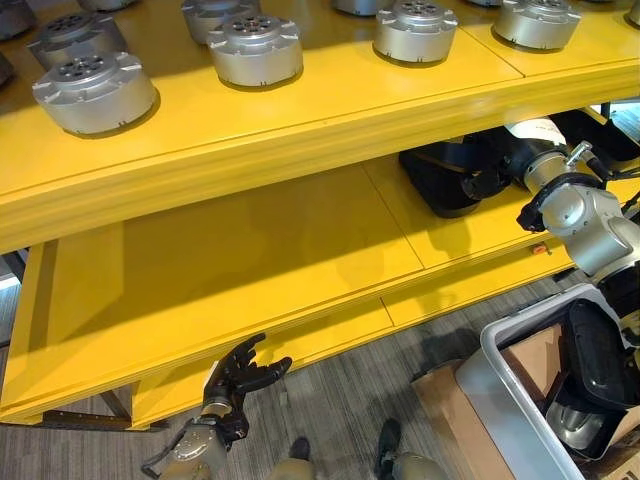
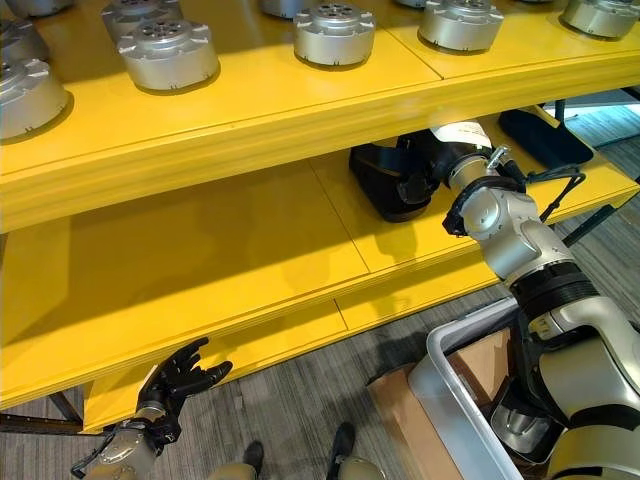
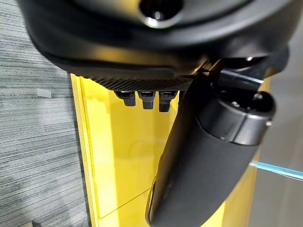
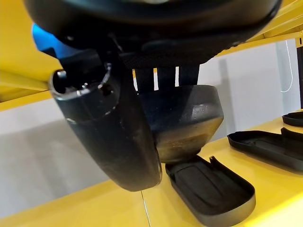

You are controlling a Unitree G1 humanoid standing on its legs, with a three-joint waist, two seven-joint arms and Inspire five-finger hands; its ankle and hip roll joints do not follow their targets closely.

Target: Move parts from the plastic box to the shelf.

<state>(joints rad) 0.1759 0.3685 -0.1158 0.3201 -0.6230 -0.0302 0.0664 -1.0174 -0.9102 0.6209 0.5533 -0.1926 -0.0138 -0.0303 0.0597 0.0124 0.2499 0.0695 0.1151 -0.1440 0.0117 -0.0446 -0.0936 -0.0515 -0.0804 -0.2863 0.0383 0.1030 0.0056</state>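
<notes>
The right hand [image 2: 425,172] reaches in under the upper board of the yellow shelf [image 1: 300,140], over the lower board [image 1: 250,250]; its fingers are closed around a black part [image 4: 189,118], a rounded dark shell, which hangs just above the board; directly under it lies another black part [image 4: 213,189], flat and long, its long axis going away from the hand along the board, and more black pieces [image 4: 265,146] lie further to the side; so I judge the coming move is a short way down, and the held part should go beside the lying one, not on top of it. The upper board is close over the wrist and leaves little room to lift. Silver round parts [image 1: 255,48] stand in rows on the top level. The plastic box [image 1: 510,400] is on the floor at the right, near the right arm. The left hand [image 1: 240,372] hovers with spread, empty fingers before the front edge of the lower board, well apart from the box.
</notes>
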